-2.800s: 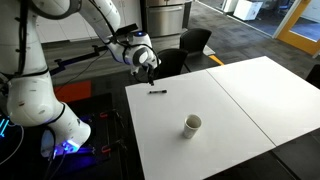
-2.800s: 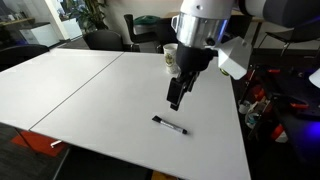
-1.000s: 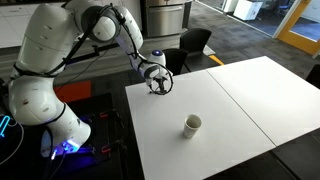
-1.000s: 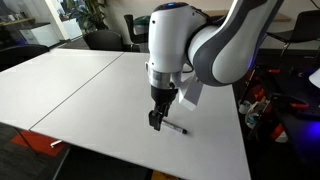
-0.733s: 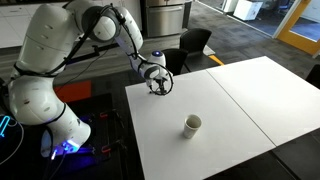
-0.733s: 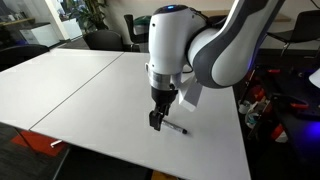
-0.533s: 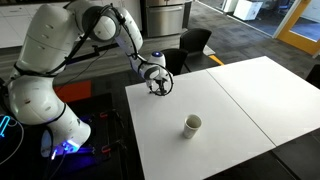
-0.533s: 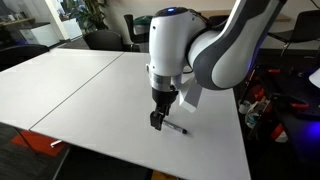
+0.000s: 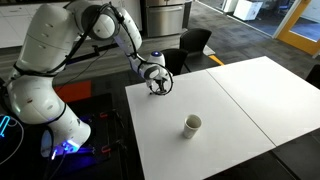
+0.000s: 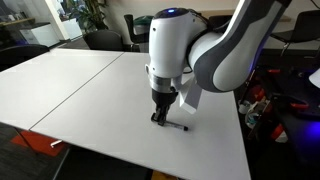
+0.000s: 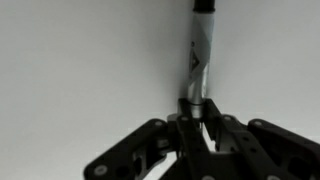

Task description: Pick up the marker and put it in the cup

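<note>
Marker [image 10: 179,126] lies on the surface [image 10: 90,90], pointing to 4 o'clock from the gripper [image 10: 157,118] in an exterior view. In an exterior view, the cup [image 9: 192,125] stands well apart, toward 4 o'clock. In the wrist view, the gripper is closed narrowly on the marker's near end, with the rest running to 12 o'clock. Held so far off-centre, it could pivot or slip when lifted.

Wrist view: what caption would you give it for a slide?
Jaws closed on the marker lying on the white table.
</note>
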### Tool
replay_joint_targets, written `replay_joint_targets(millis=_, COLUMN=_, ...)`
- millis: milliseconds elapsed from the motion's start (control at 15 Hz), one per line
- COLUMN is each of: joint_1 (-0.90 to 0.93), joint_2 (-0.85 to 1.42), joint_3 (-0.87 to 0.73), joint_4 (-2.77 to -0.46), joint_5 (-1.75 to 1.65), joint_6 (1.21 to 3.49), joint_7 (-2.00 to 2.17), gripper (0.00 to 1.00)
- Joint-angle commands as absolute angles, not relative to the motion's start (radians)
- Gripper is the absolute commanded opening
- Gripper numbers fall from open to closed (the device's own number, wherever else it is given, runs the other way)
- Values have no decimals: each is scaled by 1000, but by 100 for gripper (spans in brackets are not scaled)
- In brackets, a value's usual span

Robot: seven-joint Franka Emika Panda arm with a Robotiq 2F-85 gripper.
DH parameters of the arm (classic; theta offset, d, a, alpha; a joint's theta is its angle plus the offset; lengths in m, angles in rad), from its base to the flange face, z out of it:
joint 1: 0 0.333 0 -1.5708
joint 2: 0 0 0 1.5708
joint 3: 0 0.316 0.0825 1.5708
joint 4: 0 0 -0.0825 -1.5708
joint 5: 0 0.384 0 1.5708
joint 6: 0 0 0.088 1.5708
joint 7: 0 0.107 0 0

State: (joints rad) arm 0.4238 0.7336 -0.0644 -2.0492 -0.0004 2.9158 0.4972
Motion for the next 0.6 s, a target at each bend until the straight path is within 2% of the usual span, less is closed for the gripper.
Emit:
replay_joint_targets(millis=0, joint_1=462, joint_2=721, joint_3=-85, joint_4=-2049, joint_5=34, joint_6=2914, joint_7=516, gripper=5)
replay_joint_targets(millis=200, joint_1=514, joint_2=682, joint_3=-117, joint_4=-2085, joint_5=41, joint_6=2926, joint_7=554, gripper=5)
replay_joint_targets(millis=533, joint_1=692, joint_2=616, joint_3=-295, joint_4=-2128, joint_5=-4, joint_6=2913, joint_7=714, gripper=5)
